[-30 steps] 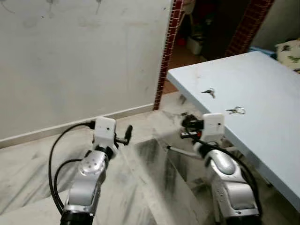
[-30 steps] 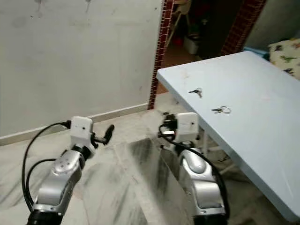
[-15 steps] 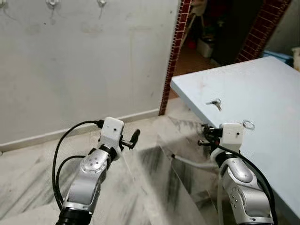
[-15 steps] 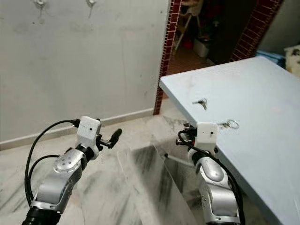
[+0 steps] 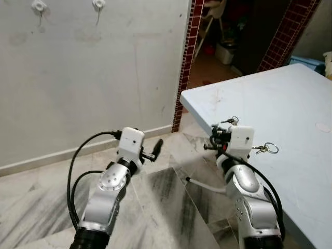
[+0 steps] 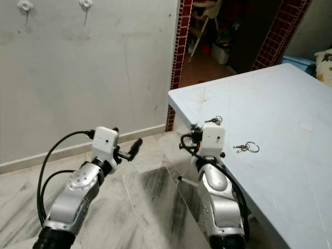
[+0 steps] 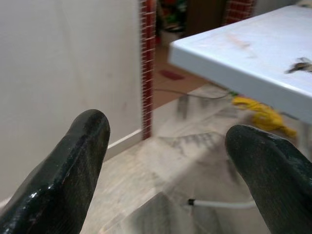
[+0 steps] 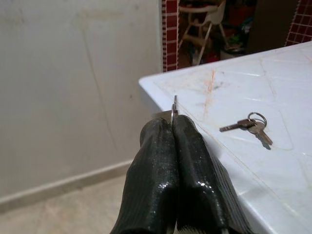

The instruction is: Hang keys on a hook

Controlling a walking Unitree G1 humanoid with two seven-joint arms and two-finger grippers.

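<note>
Moved since before, right hand [image 8: 174, 127] pinches a thin metal piece beside the table [image 5: 290, 93]; left hand [image 7: 165, 161] gapes.

Left gripper [image 7: 165, 161] fingers spread apart above marble floor [image 7: 185, 161]. Keys [image 7: 301, 66] lie on the table [image 7: 253, 53], near its edge.

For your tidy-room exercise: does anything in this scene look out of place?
Yes. One set of keys lies loose on the pale blue table, while the wall hooks hang bare.
</note>
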